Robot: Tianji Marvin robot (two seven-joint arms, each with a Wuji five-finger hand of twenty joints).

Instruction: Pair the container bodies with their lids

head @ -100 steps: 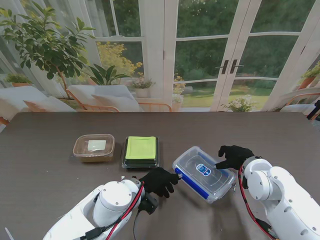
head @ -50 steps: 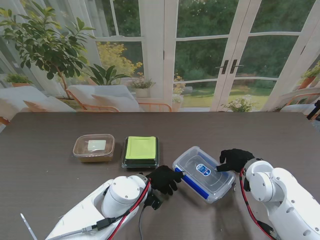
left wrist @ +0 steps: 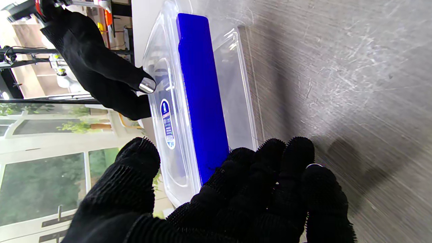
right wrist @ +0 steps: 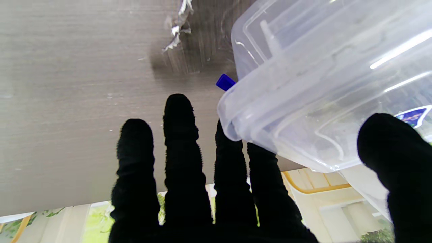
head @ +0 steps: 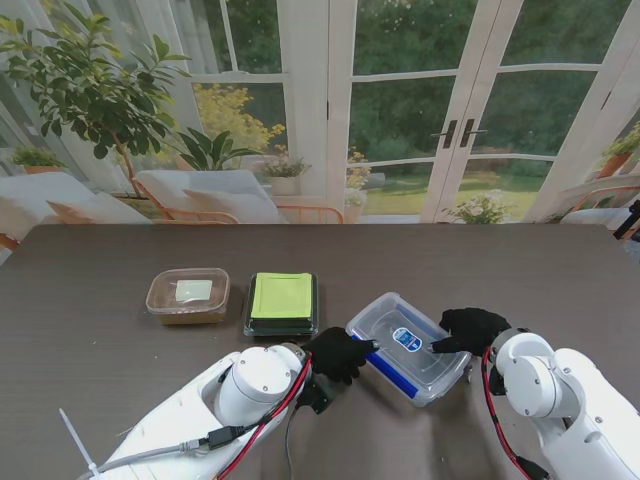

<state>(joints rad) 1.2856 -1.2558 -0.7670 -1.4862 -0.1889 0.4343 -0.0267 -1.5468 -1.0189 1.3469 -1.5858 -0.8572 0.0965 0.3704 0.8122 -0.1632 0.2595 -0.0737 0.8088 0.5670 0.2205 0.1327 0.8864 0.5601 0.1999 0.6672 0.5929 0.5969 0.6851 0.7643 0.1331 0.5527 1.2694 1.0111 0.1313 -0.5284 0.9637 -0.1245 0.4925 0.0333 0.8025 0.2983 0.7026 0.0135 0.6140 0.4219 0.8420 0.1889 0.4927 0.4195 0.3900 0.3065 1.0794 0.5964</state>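
The clear plastic box with its blue-clipped lid (head: pixel 408 347) sat at lower centre of the stand's frame. The left hand (head: pixel 341 354) cupped its near-left end while the right hand (head: pixel 470 329) rested a fingertip on the lid beside the label, apparently bracing it to seat the lid.
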